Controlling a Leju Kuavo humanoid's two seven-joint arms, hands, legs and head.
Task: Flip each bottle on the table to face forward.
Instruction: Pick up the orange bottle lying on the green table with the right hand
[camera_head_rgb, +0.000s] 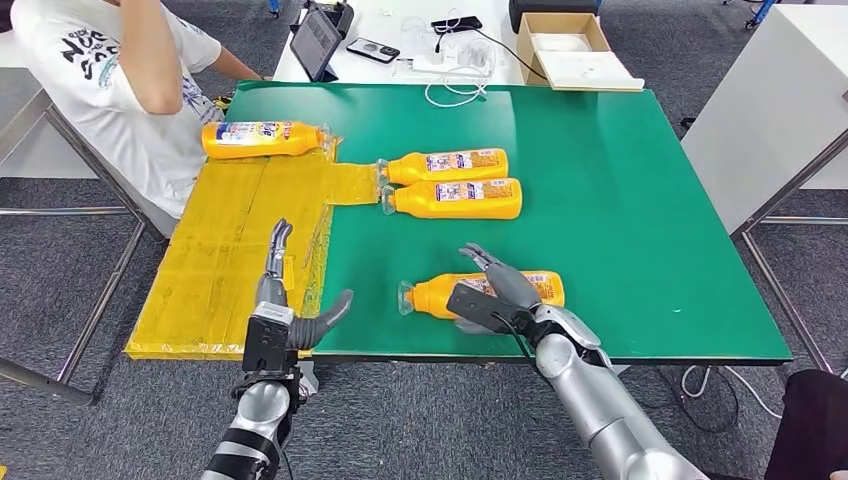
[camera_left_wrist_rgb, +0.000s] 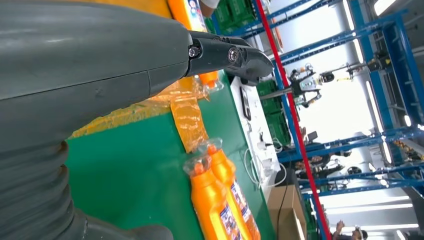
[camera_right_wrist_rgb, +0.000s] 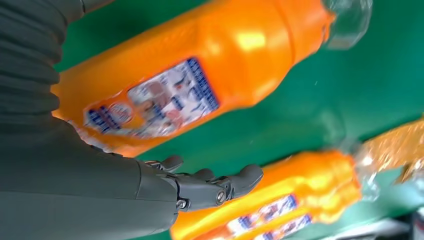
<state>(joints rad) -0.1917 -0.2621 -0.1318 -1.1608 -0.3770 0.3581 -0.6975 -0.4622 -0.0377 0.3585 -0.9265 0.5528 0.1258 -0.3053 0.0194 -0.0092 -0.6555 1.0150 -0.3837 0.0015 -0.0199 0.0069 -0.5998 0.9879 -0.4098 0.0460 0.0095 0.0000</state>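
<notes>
Green tabletop (camera_head_rgb: 620, 220) with a yellow sheet (camera_head_rgb: 230, 250) carries four orange bottles, all lying down. Two paired bottles (camera_head_rgb: 455, 183) lie beyond the right robot hand (camera_head_rgb: 495, 290); a fourth bottle (camera_head_rgb: 262, 139) lies far beyond the left robot hand (camera_head_rgb: 290, 300). Which ones already face forward cannot be judged. The right robot hand hovers, fingers loosely spread, over the near bottle (camera_head_rgb: 545, 287), not visibly grasping it. The left robot hand is released, holding nothing.

4 orange bottles (camera_head_rgb: 455, 183) lying flat on green table (camera_head_rgb: 650, 220), three caps left, one right
</notes>
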